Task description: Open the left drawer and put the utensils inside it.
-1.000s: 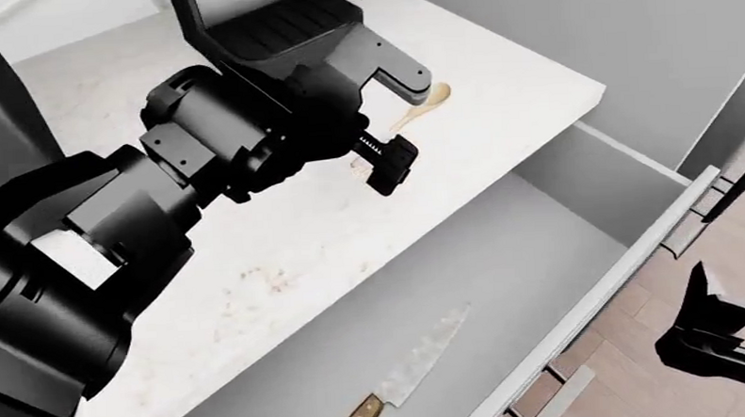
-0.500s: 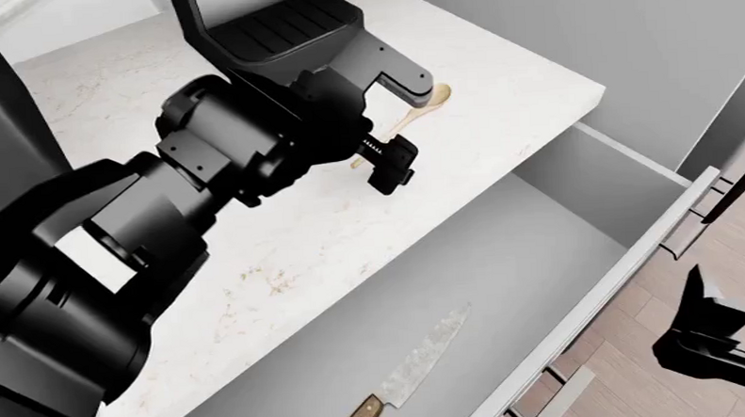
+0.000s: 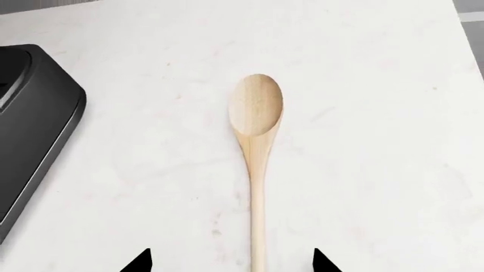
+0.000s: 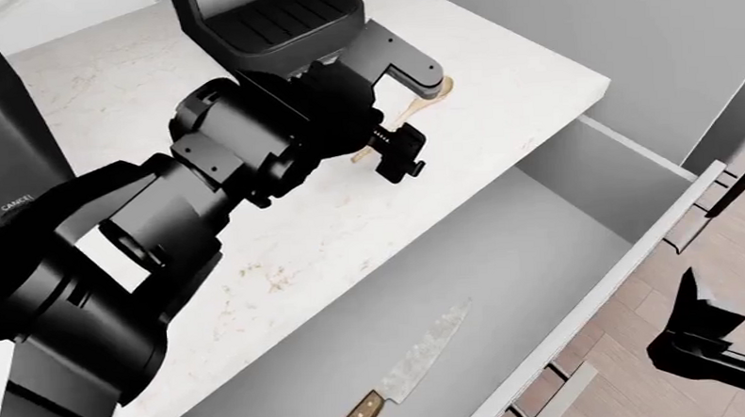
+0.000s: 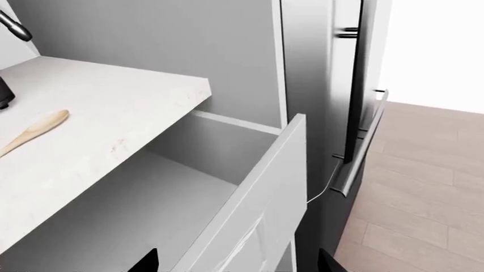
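The drawer stands pulled well out from under the counter. Its grey box holds one thing, the knife, lying flat on the floor of the box with its blade pointing toward the far end; the brown handle is partly cut off by the head view's lower edge. In the right wrist view the drawer shows only bare grey interior, and the knife is out of that picture.

The spoon is not in the drawer. It lies flat on the counter, directly ahead of the left gripper, its handle running back between the two fingertips and its bowl pointing away. The jaws stand apart, one tip on each side of the handle, neither touching it as far as can be seen. In the head view the left gripper hides only a small part of the spoon; the bowl and most of the handle show.

A black appliance sits on the counter just beside the gripper, cut off at the frame edge.

The right gripper hangs beyond the drawer front, over the floor; it is dark and cropped, and I cannot tell whether it is open.
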Tool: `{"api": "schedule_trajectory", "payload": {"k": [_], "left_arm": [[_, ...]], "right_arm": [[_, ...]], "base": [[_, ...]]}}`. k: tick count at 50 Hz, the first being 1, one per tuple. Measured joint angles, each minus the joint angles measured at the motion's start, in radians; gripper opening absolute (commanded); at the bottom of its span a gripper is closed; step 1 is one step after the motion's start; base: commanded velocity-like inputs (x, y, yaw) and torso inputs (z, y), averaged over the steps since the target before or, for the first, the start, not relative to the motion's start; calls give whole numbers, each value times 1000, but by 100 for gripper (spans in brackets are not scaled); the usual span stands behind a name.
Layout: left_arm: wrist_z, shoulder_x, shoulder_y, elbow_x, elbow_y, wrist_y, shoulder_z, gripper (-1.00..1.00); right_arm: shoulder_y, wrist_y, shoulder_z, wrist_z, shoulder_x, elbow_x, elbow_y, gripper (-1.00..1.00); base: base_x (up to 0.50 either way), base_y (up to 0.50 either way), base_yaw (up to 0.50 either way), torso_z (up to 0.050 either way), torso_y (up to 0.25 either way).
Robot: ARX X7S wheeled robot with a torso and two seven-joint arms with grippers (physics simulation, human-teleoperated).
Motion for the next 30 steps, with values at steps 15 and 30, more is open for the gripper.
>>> {"api": "schedule_trajectory", "payload": {"k": [15, 30], "left_arm": [[8, 13, 10, -59, -7, 36, 35, -100], [-8, 13, 8, -84, -19, 53, 57, -100]], "right_arm": [[-6, -20, -9, 9, 12, 8, 4, 100], [-20, -36, -15, -15, 7, -20, 2, 100]], "base": [[0, 0, 0, 0, -6], [0, 0, 0, 0, -6]]}}
